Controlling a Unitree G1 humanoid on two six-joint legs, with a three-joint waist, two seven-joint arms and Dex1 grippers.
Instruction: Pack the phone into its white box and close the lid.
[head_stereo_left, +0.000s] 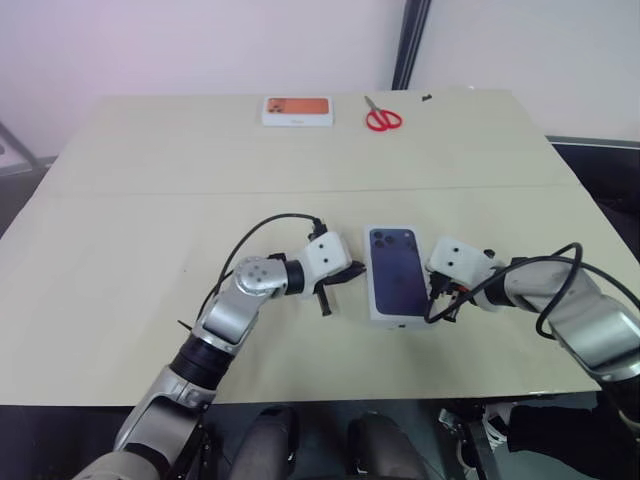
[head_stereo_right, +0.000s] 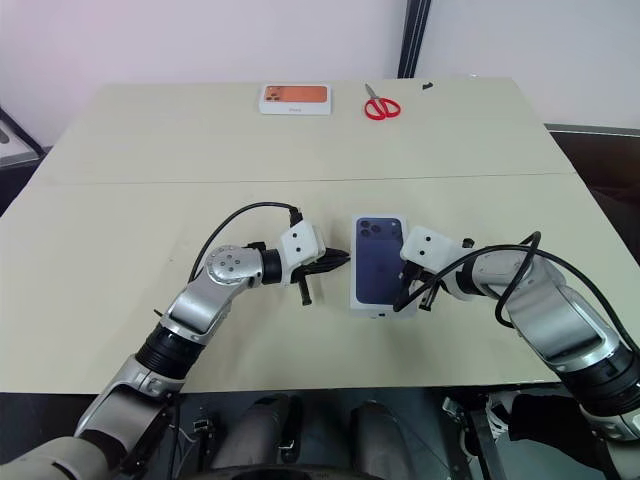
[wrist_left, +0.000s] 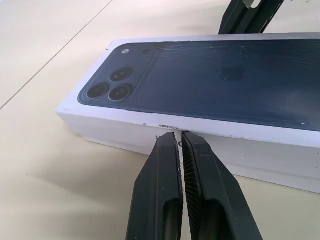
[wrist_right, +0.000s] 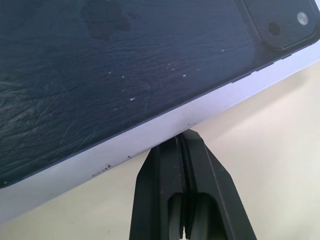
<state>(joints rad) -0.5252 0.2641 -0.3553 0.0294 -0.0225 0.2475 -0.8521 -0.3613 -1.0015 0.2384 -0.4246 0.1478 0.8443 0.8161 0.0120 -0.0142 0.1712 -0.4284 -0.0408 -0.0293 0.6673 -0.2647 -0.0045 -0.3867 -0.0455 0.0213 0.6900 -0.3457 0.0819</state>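
L gripper (wrist_left: 178, 136) and R gripper (wrist_right: 186, 135) both pinched shut, empty, tips braced vs opposite long sides of lid (head_stereo_left: 396, 270) at table (head_stereo_left: 130, 200) centre, prob squaring/pressing it onto white box (wrist_left: 260, 160).

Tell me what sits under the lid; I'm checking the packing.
The white lid with the printed dark blue phone covers the shallow white box; only the side wall shows. Whether the phone lies inside is hidden.

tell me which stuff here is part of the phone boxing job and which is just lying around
Job:
- lid, phone picture on top, seated on the white box
- left hand and right hand, both shut, at its long sides

Lying about:
- red scissors
- box with orange picture
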